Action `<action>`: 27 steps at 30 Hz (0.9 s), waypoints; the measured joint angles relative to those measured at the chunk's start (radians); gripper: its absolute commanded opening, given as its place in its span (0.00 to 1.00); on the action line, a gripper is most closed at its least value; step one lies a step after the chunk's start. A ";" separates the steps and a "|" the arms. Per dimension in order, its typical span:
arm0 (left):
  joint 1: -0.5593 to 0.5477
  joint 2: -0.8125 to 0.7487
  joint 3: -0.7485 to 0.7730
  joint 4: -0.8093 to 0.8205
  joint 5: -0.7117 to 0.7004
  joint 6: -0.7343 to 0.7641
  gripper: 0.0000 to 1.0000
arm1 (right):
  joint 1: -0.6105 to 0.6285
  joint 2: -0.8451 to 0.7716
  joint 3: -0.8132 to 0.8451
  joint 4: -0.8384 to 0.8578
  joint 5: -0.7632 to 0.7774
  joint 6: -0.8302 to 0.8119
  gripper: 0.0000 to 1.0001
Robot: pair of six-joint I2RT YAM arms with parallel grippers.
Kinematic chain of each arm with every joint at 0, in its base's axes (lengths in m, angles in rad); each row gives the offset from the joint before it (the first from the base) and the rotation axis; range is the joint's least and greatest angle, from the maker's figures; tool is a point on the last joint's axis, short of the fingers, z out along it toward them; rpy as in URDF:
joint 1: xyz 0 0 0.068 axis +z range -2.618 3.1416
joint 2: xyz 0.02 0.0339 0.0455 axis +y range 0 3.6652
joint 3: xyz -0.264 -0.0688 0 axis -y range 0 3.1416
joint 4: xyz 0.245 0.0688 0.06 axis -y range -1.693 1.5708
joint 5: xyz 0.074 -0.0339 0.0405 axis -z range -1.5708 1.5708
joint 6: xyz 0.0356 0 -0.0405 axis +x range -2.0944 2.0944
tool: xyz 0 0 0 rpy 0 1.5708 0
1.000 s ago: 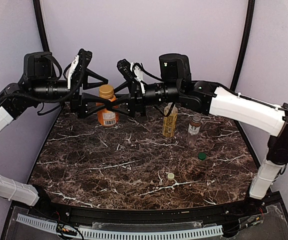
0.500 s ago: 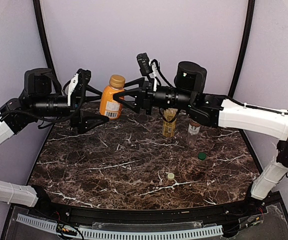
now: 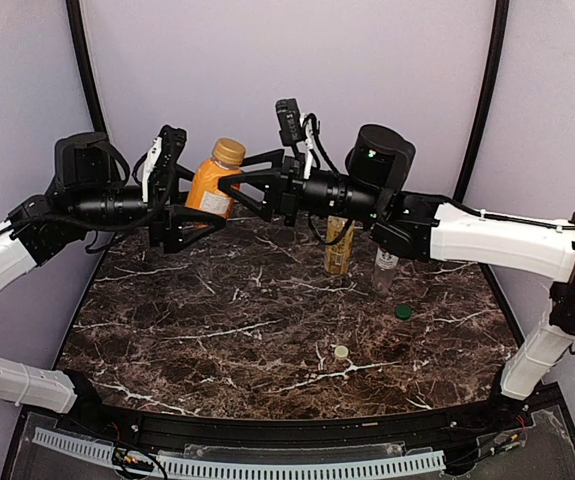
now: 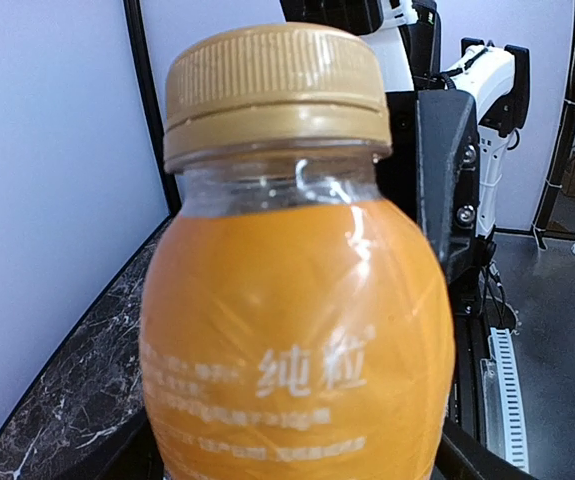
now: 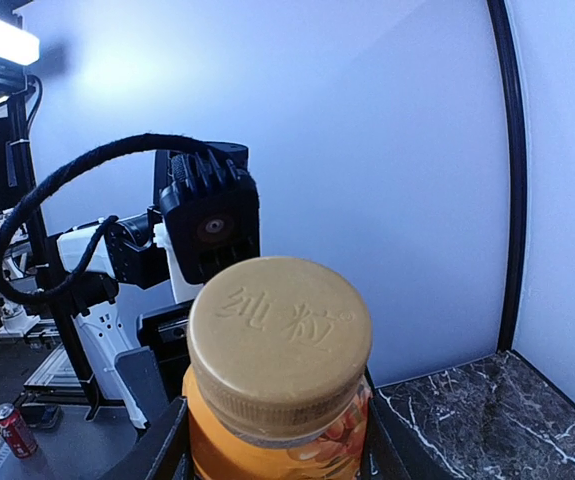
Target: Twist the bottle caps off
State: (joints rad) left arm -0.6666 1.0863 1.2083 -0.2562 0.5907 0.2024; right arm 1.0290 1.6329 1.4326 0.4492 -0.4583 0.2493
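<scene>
The squat orange bottle (image 3: 207,190) hangs above the table's back left, tilted right, with its golden tan cap (image 3: 229,152) screwed on. My left gripper (image 3: 197,203) is closing around its body, which fills the left wrist view (image 4: 297,340) below the cap (image 4: 272,90). My right gripper (image 3: 237,172) holds the bottle, its fingers astride the cap end. In the right wrist view the cap (image 5: 279,340) faces the camera between the two fingers (image 5: 162,445). The tall yellow-labelled bottle (image 3: 338,245) and the short clear bottle (image 3: 386,262) stand capless at the back right. The dark green cap (image 3: 403,311) and pale cream cap (image 3: 341,352) lie loose.
The dark marble table (image 3: 217,320) ends in a black front rail (image 3: 287,435). Pale walls and two black poles (image 3: 85,60) close in the back. My right arm's black wrist spans above the two standing bottles.
The orange bottle has gone from hanging upright to being lifted and tilted right in my right gripper. My right gripper has risen with it and kept its hold near the cap.
</scene>
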 measured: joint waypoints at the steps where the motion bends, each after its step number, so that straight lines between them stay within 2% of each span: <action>1: 0.000 0.002 0.000 0.002 0.003 -0.005 0.83 | 0.000 0.002 0.000 0.000 0.002 0.000 0.18; 9: 0.000 0.016 0.002 0.001 0.021 -0.030 0.64 | 0.000 0.005 0.001 -0.005 0.011 -0.012 0.18; 11: 0.000 0.016 0.002 0.001 0.022 -0.031 0.58 | 0.001 0.005 0.003 -0.011 0.013 -0.018 0.21; 12: 0.000 0.016 0.003 0.001 0.022 -0.030 0.56 | 0.001 0.005 0.005 -0.014 0.014 -0.021 0.28; 15: 0.000 0.017 0.004 0.000 0.022 -0.030 0.54 | 0.000 0.005 0.010 -0.025 0.014 -0.031 0.68; 16: 0.000 0.017 0.004 -0.004 0.020 -0.029 0.53 | 0.000 0.005 0.010 -0.029 0.014 -0.034 0.77; 17: 0.000 0.017 0.004 -0.009 0.018 -0.021 0.52 | 0.000 0.005 0.011 -0.033 0.012 -0.038 0.82; 22: 0.000 0.013 0.005 -0.046 -0.057 0.079 0.47 | 0.000 -0.017 0.010 -0.128 0.018 -0.056 0.82; 27: -0.011 -0.012 -0.014 -0.065 -0.287 0.349 0.41 | 0.000 -0.088 0.031 -0.306 0.116 0.014 0.79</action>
State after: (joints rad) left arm -0.6777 1.0744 1.1938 -0.3210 0.3035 0.5510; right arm 1.0286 1.5448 1.4635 0.1432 -0.3420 0.2630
